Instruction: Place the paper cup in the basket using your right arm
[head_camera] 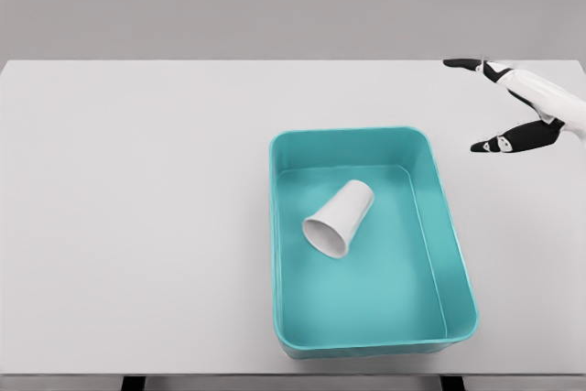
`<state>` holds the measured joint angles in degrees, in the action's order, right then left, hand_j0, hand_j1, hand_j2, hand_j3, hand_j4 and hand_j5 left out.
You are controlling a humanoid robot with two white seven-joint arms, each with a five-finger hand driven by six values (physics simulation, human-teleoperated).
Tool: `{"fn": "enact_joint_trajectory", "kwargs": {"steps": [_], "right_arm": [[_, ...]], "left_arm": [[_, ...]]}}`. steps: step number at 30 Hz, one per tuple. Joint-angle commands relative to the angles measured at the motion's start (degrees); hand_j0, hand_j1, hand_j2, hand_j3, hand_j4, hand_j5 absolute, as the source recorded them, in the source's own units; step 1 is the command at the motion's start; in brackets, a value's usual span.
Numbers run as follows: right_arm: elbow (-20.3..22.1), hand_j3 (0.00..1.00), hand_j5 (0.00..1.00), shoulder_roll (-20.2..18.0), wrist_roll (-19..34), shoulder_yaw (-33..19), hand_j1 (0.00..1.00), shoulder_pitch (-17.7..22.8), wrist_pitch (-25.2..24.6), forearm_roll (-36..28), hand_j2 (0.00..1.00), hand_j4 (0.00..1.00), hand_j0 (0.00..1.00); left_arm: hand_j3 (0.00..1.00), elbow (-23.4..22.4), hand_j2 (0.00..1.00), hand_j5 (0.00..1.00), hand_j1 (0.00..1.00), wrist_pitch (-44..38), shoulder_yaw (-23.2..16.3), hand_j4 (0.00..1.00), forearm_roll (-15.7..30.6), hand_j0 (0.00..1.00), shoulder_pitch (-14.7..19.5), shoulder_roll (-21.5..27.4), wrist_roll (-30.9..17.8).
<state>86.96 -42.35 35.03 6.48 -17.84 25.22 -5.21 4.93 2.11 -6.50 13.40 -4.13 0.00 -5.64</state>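
Note:
A white paper cup lies on its side inside the teal basket, with its open mouth facing the lower left. The basket stands on the table, right of the middle. My right hand hangs above the table at the far right, beyond the basket's upper right corner and apart from it. Its fingers are spread and hold nothing. The thumb points left, well above the other fingers.
The white table stretches across the view, with its front edge at the bottom of the picture. A grey wall stands behind it.

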Motion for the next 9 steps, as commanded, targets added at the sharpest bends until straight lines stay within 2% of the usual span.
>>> {"fn": "enact_joint_trajectory", "kwargs": {"steps": [1, 9], "right_arm": [[0.06, 1.0, 1.0, -0.01, -0.03, -0.07, 1.0, 0.0, -0.26, -0.33, 1.0, 1.0, 1.0], [-0.3, 1.0, 1.0, 0.08, -0.03, -0.16, 1.0, 0.18, -0.43, -0.33, 1.0, 1.0, 1.0]], "left_arm": [[1.0, 0.0, 1.0, 1.0, 1.0, 0.0, 0.0, 1.0, -0.04, 1.0, 0.0, 0.0, -0.07], [1.0, 0.17, 1.0, 1.0, 1.0, 0.09, 0.0, 1.0, -0.04, 1.0, 0.0, 0.0, -0.07]]}}
